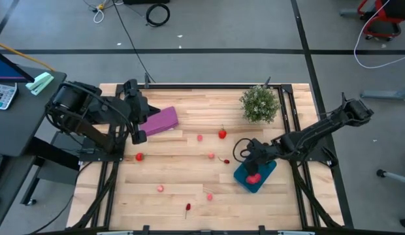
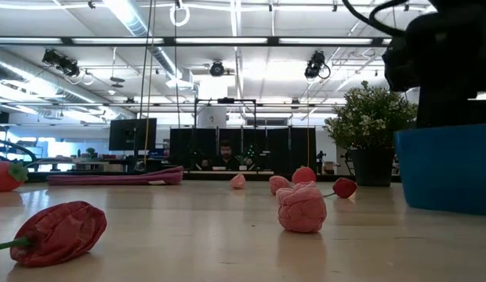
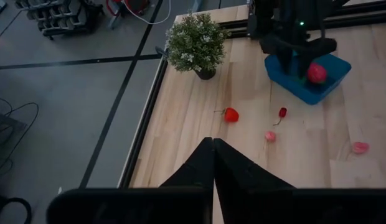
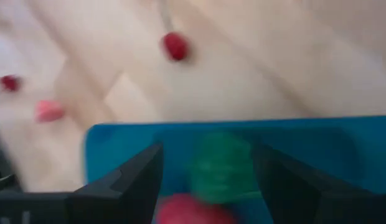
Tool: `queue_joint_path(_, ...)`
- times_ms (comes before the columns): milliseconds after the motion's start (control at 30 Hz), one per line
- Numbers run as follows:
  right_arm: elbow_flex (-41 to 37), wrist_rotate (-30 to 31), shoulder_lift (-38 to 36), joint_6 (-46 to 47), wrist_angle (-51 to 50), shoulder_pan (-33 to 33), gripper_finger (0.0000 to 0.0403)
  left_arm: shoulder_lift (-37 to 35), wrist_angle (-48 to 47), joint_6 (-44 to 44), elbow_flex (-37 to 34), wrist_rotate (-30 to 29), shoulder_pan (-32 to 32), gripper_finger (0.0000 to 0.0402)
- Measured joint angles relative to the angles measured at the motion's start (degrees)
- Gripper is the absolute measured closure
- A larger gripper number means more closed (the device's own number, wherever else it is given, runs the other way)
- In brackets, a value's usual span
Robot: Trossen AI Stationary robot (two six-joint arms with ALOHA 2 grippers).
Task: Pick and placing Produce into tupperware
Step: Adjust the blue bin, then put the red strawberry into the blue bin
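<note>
The teal tupperware (image 1: 262,176) sits at the table's right, near the front. My right gripper (image 1: 250,161) hangs open just over it, with its fingers (image 4: 140,180) either side of a green piece (image 4: 221,167) lying inside next to a red piece (image 4: 193,210); gaps show on both sides of the green one. More red and pink produce is scattered on the wood: a strawberry (image 1: 222,134), a cherry (image 1: 224,160), pink bits (image 1: 200,138) and a red pepper (image 2: 59,231). My left gripper (image 1: 138,136) waits shut at the table's left beside the flat purple object (image 1: 160,121).
A bushy potted plant (image 1: 260,103) stands at the far right, behind the tupperware. The purple object lies at the far left. Metal frame rails run along the table's edges (image 1: 300,130). Bare wood shows between the scattered pieces in the middle and near the front.
</note>
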Motion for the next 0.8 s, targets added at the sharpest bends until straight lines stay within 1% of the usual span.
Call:
queue_joint_path(33, 0.00, -0.84, 0.00, -0.09, 1.42, 0.20, 0.0153, 0.00, 0.00, 0.00, 0.00, 0.00, 0.00, 0.0382)
queue_joint_path(133, 0.02, -0.56, 0.00, -0.20, 5.45, 0.41, 0.0153, 0.00, 0.00, 0.00, 0.00, 0.00, 0.00, 0.0375)
queue_joint_path(200, 0.02, -0.25, 0.00, 2.99, 7.74, 0.38, 0.0153, 0.00, -0.02, 0.00, 0.00, 0.00, 0.00, 0.0374)
queue_joint_path(333, 0.02, 0.34, 0.00, 6.45, 11.27, -0.06, 0.0153, 0.00, -0.02, 0.00, 0.00, 0.01, -0.01, 0.0385)
queue_joint_path(400, 0.02, 1.68, 0.00, 6.37, 12.41, -0.54, 0.0153, 0.00, -0.02, 0.00, 0.00, 0.00, -0.02, 0.0391)
queue_joint_path(467, 0.02, 3.20, 0.00, 4.29, 12.39, -1.02, 0.0153, 0.00, -0.02, 0.00, 0.00, 0.00, -0.02, 0.0394)
queue_joint_path(533, 0.02, 6.47, 0.00, 0.38, 12.28, -1.35, 0.0153, 0.00, -0.02, 0.00, 0.00, 0.00, -0.01, 0.0395)
queue_joint_path(567, 0.02, 9.26, 0.00, -0.84, 12.39, -1.45, 0.0153, 0.00, -0.02, 0.00, 0.00, 0.00, -0.01, 0.0394)
queue_joint_path(600, 0.02, 12.33, 0.00, -0.66, 12.64, -1.62, 0.0153, 0.00, -0.02, 0.00, 0.00, 0.00, -0.01, 0.0392)
queue_joint_path(667, 0.02, 18.43, 0.00, 2.89, 14.06, -2.34, 0.0153, 0.00, -0.02, 0.00, 0.00, 0.00, -0.02, 0.0385)
queue_joint_path(700, 0.02, 20.23, 0.00, 5.18, 15.32, -2.98, 0.0153, 0.00, -0.02, 0.00, 0.00, 0.01, 0.00, 0.0381)
queue_joint_path(733, 0.02, 20.90, 0.00, 6.97, 16.77, -3.75, 0.0153, 0.00, -0.02, 0.01, 0.00, 0.00, 0.00, 0.0378)
queue_joint_path(800, 0.02, 20.68, 0.00, 7.42, 19.31, -5.31, 0.0153, 0.00, -0.02, 0.00, 0.00, 0.00, -0.02, 0.0376)
